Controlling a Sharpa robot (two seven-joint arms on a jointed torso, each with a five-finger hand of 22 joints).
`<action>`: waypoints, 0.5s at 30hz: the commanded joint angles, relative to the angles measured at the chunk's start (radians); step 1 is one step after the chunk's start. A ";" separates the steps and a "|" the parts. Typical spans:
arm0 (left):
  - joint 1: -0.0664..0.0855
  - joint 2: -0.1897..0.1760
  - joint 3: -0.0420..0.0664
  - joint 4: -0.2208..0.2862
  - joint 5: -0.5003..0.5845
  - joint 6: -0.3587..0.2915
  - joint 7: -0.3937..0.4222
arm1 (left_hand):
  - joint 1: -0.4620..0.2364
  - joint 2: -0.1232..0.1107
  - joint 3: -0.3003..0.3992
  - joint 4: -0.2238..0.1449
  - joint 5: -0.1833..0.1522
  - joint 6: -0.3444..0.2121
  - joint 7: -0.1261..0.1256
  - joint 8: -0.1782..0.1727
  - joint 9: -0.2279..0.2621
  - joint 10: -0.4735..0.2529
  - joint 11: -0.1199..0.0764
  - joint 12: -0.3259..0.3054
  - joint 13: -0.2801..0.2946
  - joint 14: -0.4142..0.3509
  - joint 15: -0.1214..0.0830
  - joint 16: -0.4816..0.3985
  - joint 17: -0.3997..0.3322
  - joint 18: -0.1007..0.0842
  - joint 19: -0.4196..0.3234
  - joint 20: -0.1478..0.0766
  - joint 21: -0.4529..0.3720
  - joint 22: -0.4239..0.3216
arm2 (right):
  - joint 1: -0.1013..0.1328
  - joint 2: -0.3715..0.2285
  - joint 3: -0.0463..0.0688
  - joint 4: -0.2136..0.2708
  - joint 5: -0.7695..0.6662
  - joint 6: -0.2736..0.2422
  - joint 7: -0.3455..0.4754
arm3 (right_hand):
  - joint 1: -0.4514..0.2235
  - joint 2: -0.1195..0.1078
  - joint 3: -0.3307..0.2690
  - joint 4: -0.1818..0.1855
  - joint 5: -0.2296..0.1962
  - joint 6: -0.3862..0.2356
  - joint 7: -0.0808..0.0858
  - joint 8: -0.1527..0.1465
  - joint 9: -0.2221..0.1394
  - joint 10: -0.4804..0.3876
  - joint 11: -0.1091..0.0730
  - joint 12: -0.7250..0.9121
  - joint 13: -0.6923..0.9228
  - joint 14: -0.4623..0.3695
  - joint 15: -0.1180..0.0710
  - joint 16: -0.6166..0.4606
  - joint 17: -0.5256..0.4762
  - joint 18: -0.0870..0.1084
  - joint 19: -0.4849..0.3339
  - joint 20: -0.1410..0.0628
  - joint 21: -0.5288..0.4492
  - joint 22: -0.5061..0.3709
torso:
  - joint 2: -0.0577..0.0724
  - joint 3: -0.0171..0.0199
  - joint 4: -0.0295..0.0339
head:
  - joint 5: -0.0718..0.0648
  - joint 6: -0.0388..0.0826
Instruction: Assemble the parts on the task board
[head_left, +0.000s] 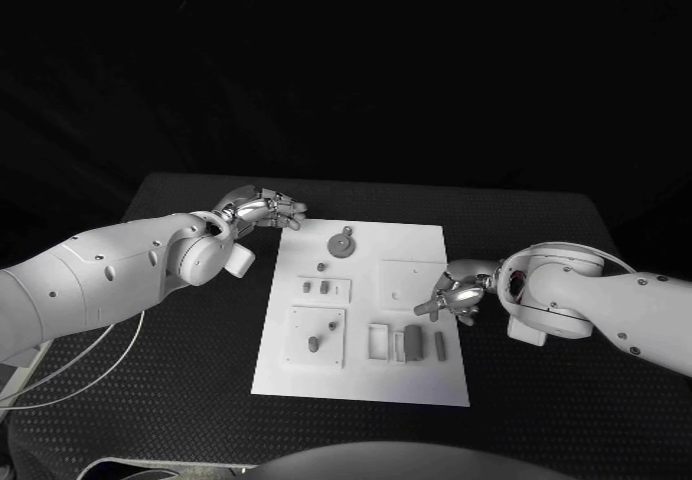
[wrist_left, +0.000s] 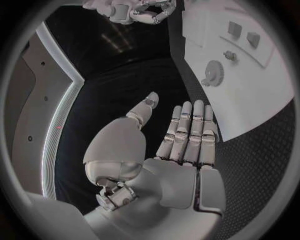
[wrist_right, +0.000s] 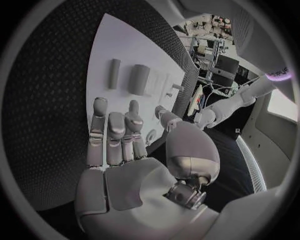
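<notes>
The white task board (head_left: 411, 380) lies in the middle of the black table. On it a grey gear (head_left: 342, 244) sits near the far edge, two small pieces (head_left: 319, 287) stand further in, and a peg (head_left: 315, 343) stands in a raised plate at the near left. Two long blocks (head_left: 426, 343) lie at the near right, also in the right wrist view (wrist_right: 139, 79). My left hand (head_left: 264, 210) hovers off the board's far left corner, fingers apart, palm empty (wrist_left: 181, 140). My right hand (head_left: 454, 295) is at the board's right edge, fingers extended and empty (wrist_right: 125, 140).
Black table (head_left: 548, 420) surrounds the board on all sides, with a wide strip on the right and near side. A white cable (head_left: 87, 365) trails along the table's left edge. The gear (wrist_left: 214, 73) and board (wrist_left: 262, 95) appear beyond my left fingers.
</notes>
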 joint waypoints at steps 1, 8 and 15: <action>-0.001 0.004 0.000 -0.002 0.009 0.025 0.008 | -0.009 -0.001 0.003 0.003 -0.002 -0.007 0.001 0.002 -0.001 0.001 -0.001 0.001 0.000 0.001 0.004 -0.007 0.002 -0.007 -0.002 0.001 0.002 -0.001 | -0.007 0.002 -0.002 0.010 -0.029 0.047 -0.059 | -0.003 0.002 0.000 -0.006 -0.002 -0.005 0.007 -0.009 0.005 -0.001 0.002 0.006 -0.001 -0.006 0.002 0.011 -0.009 0.013 -0.007 0.001 0.013 0.028 | 0.001 0.0036 -0.0045 | -0.003 0.000; -0.002 0.009 0.000 -0.002 0.009 0.038 0.005 | -0.011 0.001 0.005 0.001 -0.002 -0.008 0.001 0.001 -0.002 -0.001 0.000 0.001 -0.001 -0.001 0.005 -0.009 0.003 -0.008 -0.004 0.002 0.002 -0.002 | -0.024 0.012 -0.027 0.019 -0.081 -0.008 -0.075 | -0.015 -0.014 0.012 -0.010 -0.002 0.001 0.006 -0.020 0.020 0.007 0.000 0.036 0.007 -0.004 0.000 0.054 -0.037 0.013 -0.006 -0.007 0.055 0.026 | -0.002 -0.0005 -0.0070 | -0.010 -0.001; -0.002 0.008 0.000 -0.003 0.009 0.039 0.002 | -0.010 0.002 0.007 0.000 -0.002 -0.007 0.001 0.002 -0.002 -0.002 0.000 0.001 -0.001 -0.002 0.006 -0.010 0.004 -0.007 -0.005 0.002 0.002 -0.002 | -0.034 0.036 -0.031 0.006 -0.104 -0.026 -0.083 | -0.018 -0.021 0.017 -0.017 -0.002 0.004 0.005 -0.024 0.025 0.007 0.000 0.043 0.009 -0.007 -0.001 0.066 -0.052 0.013 -0.009 -0.008 0.067 0.025 | -0.001 0.0010 -0.0041 | -0.012 -0.007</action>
